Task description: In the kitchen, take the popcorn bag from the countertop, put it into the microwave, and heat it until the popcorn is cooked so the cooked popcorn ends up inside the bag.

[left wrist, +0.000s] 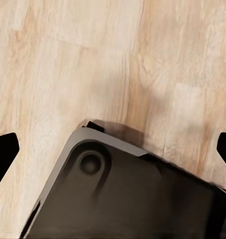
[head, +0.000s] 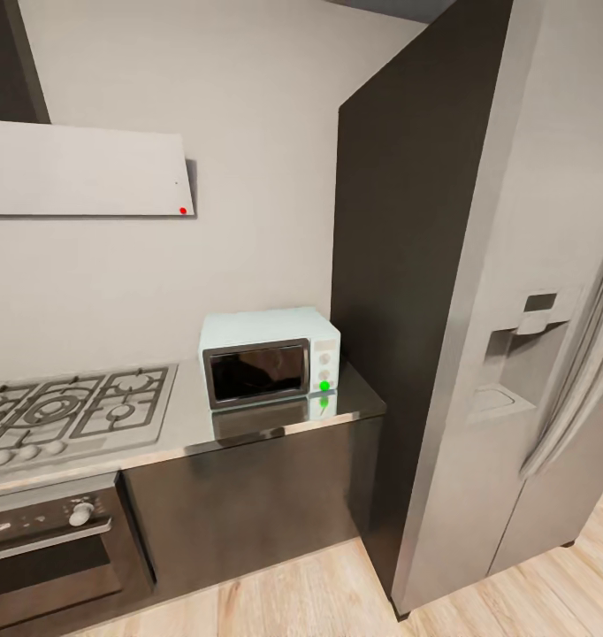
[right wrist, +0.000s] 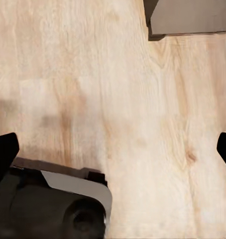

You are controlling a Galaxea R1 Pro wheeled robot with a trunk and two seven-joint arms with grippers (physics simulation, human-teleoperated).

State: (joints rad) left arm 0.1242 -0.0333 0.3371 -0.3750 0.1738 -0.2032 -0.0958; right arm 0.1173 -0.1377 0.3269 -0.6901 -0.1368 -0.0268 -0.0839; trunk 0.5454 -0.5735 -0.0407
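Here: pale-blue microwave (head: 269, 356), dark glass door closed, green light.

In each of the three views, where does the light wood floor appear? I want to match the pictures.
Head view: the wood floor runs along the bottom edge, below the cabinet fronts and the fridge.
Left wrist view: the floor lies beyond the robot's dark base.
Right wrist view: the floor takes most of the picture.
Shared landmark: the dark base, in both wrist views.
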